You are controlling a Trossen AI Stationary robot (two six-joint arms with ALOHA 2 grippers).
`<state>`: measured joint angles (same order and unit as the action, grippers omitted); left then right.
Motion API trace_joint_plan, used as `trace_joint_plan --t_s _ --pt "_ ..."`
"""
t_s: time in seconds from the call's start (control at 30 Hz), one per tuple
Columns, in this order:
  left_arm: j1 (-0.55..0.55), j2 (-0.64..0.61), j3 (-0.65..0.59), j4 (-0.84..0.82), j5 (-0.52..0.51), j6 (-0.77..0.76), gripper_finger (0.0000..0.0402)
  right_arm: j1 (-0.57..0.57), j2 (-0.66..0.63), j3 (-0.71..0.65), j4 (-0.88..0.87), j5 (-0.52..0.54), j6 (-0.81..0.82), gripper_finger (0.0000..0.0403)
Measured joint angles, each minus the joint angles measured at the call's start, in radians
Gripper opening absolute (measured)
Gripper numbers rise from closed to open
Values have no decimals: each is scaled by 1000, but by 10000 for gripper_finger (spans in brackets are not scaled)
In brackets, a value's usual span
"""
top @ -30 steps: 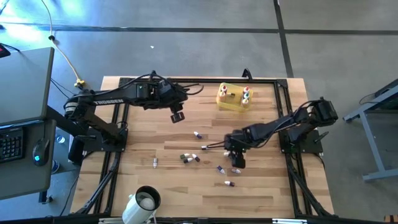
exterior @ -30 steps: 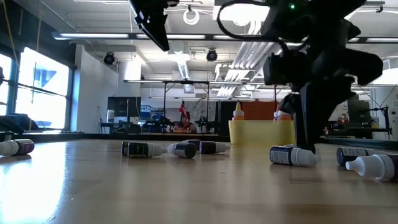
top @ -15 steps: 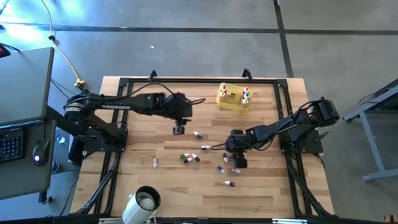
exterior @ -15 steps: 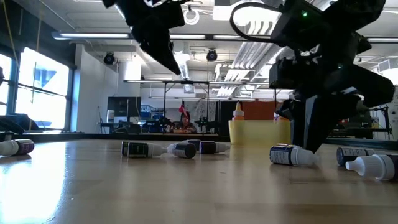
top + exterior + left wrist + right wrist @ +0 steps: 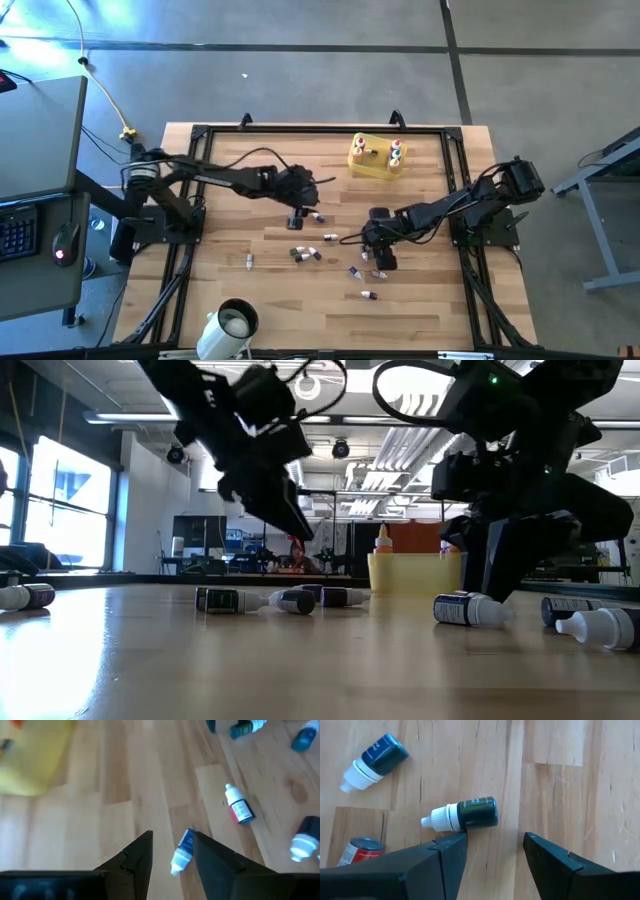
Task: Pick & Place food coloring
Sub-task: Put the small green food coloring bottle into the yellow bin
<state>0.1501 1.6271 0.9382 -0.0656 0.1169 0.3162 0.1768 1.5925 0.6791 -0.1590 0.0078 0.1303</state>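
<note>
Several small food coloring bottles lie on their sides around the table's middle [image 5: 329, 237]; a few more stand in the yellow tray [image 5: 376, 157]. My left gripper [image 5: 297, 219] is open over the middle, above a blue bottle with a white cap [image 5: 183, 848] that is seen between its fingertips [image 5: 172, 847]. My right gripper [image 5: 378, 259] is open, pointing down, right of the scattered bottles. A dark green bottle [image 5: 466, 815] lies just ahead of one of its fingers [image 5: 451, 845], outside the gap. In the low view the right gripper [image 5: 497, 582] hangs above a lying bottle [image 5: 468, 610].
A white mug [image 5: 229, 328] lies at the near edge, left of centre. A black frame [image 5: 300, 130] runs round the table. A red-labelled bottle [image 5: 238, 806] and other bottles [image 5: 375, 759] lie close by. Bare wood shows toward the far left of the table.
My left gripper has moved from the far side toward the table's middle and down, ending above the blue bottle. My right gripper has stayed over the same spot. No bottle has moved.
</note>
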Motion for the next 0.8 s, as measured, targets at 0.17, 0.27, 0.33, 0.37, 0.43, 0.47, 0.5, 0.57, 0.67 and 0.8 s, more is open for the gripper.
trace_joint_plan --t_s 0.17,0.27,0.33,0.37,0.43,0.47,0.5,0.57,0.67,0.8 --pt "-1 111 31 15 32 48 159 0 0 0 5 -2 1 190" --pt "-7 138 42 13 32 69 182 0 0 0 5 -11 1 190" --pt "-17 142 45 14 38 92 197 0 0 0 5 -13 1 190" --pt "-21 143 45 14 46 100 204 0 0 0 5 -13 2 190" --pt "-28 143 45 10 75 106 215 0 0 0 5 -14 2 190" --pt "-29 144 45 9 97 106 218 0 0 0 6 -14 2 190" --pt "-29 144 45 6 116 106 219 0 0 0 6 -14 2 190" --pt "-35 165 47 18 129 103 220 0 0 0 6 -14 3 190" --pt "-33 193 44 14 106 103 215 0 0 0 7 -14 3 190" --pt "-32 238 48 53 59 104 206 0 0 0 9 -14 3 190"
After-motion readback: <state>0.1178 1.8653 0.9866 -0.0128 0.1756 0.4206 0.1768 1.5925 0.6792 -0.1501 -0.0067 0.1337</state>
